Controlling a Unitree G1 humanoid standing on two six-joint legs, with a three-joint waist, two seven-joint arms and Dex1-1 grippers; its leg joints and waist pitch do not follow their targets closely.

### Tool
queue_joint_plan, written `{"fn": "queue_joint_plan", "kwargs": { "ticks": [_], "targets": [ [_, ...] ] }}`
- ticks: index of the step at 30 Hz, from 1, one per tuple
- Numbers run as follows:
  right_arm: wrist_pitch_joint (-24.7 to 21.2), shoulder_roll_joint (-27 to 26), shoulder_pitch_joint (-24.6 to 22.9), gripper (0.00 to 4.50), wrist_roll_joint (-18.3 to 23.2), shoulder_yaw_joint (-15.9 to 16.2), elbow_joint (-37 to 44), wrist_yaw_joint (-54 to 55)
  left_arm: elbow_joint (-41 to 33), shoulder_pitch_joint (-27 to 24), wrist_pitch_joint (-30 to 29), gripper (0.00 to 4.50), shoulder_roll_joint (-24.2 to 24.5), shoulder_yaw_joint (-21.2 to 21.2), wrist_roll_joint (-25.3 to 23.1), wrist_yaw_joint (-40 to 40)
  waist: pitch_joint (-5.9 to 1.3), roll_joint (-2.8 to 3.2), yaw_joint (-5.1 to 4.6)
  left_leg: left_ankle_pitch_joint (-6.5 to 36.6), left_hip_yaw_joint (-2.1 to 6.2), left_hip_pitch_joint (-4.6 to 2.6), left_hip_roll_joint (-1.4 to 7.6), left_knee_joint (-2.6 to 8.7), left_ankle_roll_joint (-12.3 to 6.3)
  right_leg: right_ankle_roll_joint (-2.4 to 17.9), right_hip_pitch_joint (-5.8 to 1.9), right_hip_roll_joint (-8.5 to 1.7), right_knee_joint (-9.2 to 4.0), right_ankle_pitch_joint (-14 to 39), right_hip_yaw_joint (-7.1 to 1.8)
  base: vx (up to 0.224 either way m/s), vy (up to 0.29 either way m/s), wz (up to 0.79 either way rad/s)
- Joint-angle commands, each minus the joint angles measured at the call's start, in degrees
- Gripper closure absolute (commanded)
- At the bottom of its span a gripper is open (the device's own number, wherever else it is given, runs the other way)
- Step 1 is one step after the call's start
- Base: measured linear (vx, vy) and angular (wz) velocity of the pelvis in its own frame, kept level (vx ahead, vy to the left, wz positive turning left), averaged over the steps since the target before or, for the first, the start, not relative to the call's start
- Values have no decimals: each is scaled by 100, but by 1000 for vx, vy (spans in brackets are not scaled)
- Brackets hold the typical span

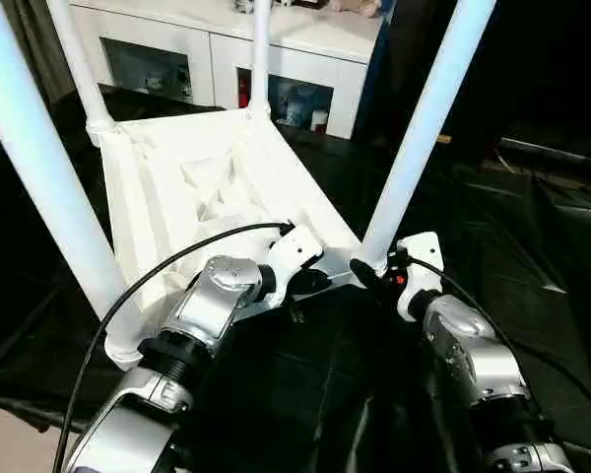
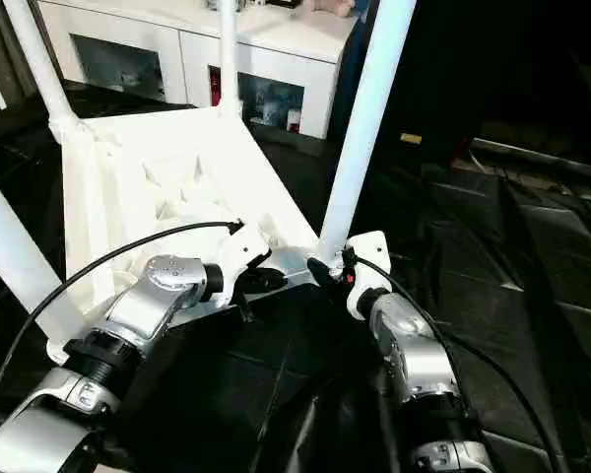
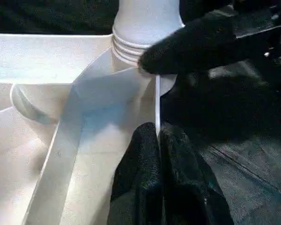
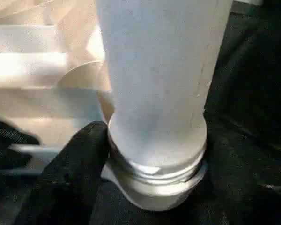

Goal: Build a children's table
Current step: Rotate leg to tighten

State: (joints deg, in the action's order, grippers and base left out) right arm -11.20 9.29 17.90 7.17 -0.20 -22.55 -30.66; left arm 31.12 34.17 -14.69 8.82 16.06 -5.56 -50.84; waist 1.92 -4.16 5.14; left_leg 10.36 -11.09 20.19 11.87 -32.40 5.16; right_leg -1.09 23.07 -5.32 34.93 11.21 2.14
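Black fingers of the left gripper (image 3: 158,140) are seen pressed together on the thin white edge of the table top (image 1: 217,187), clamped on its rim just beside the near right corner socket. The silver left forearm is angled up from the lower left of the head views, the wrist bent toward the table's near edge, with a black cable looped over it.

The right gripper (image 1: 366,273) is held at the base of the near right leg (image 1: 424,128), where the leg enters its socket. One black finger (image 4: 79,164) is seen against the threaded collar of that leg; the jaws stand apart around the leg's base, and whether they squeeze it cannot be told. The right forearm rises from the lower right, wrist turned inward toward the leg.

The table is lying upside down on a black cloth (image 1: 492,256), its ribbed underside facing up. Four legs are counted, all standing upright in the corner sockets: two near ones, at left (image 1: 39,168) and right, and two far ones (image 1: 79,69) (image 1: 261,54). Two grippers are counted, both at the same near right corner.

Behind the table, one white cabinet (image 1: 217,49) with glass doors is seen.
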Motion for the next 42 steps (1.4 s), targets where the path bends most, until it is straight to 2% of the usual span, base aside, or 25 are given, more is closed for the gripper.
{"fn": "queue_joint_plan", "kwargs": {
  "ticks": [1, 2, 3, 6, 8, 10, 12, 16, 17, 20, 25, 35, 36, 42],
  "targets": [
    [11, 127, 91, 71, 295, 462, 405, -958, -33, -237, 244, 450, -93, 181, 409, -498, -260, -72, 7, 1068, 31, 24, 109, 329, -360, 964, -246, -213, -431, 1010, -166, 0, 0, 0],
    [11, 127, 91, 71, 295, 462, 405, -958, -33, -237, 244, 450, -93, 181, 409, -498, -258, -64, 4, 1074, 32, 23, 110, 332, -369, 982, -244, -219, -432, 1012, -166, 0, 0, 0],
    [-13, 369, 89, 64, 293, 499, 409, -1259, -137, -307, 242, 450, 52, 169, 479, -711, -252, -89, 1, 1105, 24, 25, 107, 330, -375, 990, -241, -216, -443, 1090, -163, 0, 0, 0],
    [-78, 824, 71, 45, 328, 564, 435, -1884, -374, -459, 257, 450, 369, 128, 677, -1230, -241, -74, 1, 1164, 31, 28, 121, 339, -386, 975, -235, -220, -448, 1253, -167, 0, 0, 0],
    [-61, 1143, 68, 45, 334, 604, 414, -2345, -580, -580, 157, 450, 658, 59, 826, -1643, -241, -110, 13, 1199, 30, 17, 126, 333, -393, 983, -234, -231, -449, 1352, -165, 0, 0, 0],
    [-34, 1331, 61, 45, 319, 670, 405, -2645, -710, -657, 49, 450, 861, 8, 925, -1903, -239, -84, 15, 1189, 25, -3, 138, 336, -387, 1025, -208, -224, -439, 1331, -169, 0, 0, 0],
    [-22, 1467, 35, 45, 279, 765, 426, -2892, -778, -714, 1, 450, 1000, -42, 962, -2060, -235, -94, 15, 1168, 25, 3, 140, 343, -376, 1057, -211, -225, -426, 1291, -167, 0, 0, 0],
    [77, 1610, 34, 45, 195, 933, 357, -3155, -831, -779, -37, 450, 1187, -112, 999, -2177, -233, -106, 11, 1165, 27, 14, 135, 334, -348, 1050, -220, -238, -423, 1332, -166, 0, 0, 0],
    [90, 1590, 57, 45, 217, 934, 324, -3139, -842, -792, -31, 450, 1211, -134, 1012, -2156, -233, -128, -3, 1142, 26, 26, 130, 334, -352, 1038, -228, -232, -422, 1328, -167, 0, 0, 0],
    [92, 1538, 111, 45, 277, 904, 279, -3147, -911, -828, -54, 450, 1255, -136, 1051, -2176, -238, -135, -10, 1082, 25, 16, 132, 325, -353, 1022, -220, -234, -419, 1352, -169, 0, 0, 0],
    [38, 1414, 172, 45, 444, 833, 258, -3210, -984, -846, -111, 450, 1243, -149, 1089, -2214, -247, -119, -12, 1000, 20, 6, 132, 316, -392, 1112, -218, -223, -389, 1121, -171, 0, 0, 0],
    [-11, 1392, 36, 135, 516, 890, 344, -3291, -1043, -853, -179, 450, 1238, -93, 1119, -2223, -257, -110, -4, 879, 10, -1, 124, 301, -417, 1200, -239, -214, -365, 886, -169, 0, 0, 0],
    [-15, 1394, 5, 160, 523, 890, 356, -3290, -1054, -861, -190, 450, 1233, -84, 1117, -2222, -260, -106, 0, 873, 10, 2, 123, 298, -419, 1208, -244, -218, -362, 872, -169, 0, 0, 0],
    [-16, 1381, -45, 180, 536, 901, 332, -3241, -1076, -889, -209, 450, 1200, -59, 1102, -2184, -261, -118, 1, 848, 7, 0, 123, 294, -442, 1232, -246, -212, -357, 817, -166, 0, 0, 0]
  ]
}}
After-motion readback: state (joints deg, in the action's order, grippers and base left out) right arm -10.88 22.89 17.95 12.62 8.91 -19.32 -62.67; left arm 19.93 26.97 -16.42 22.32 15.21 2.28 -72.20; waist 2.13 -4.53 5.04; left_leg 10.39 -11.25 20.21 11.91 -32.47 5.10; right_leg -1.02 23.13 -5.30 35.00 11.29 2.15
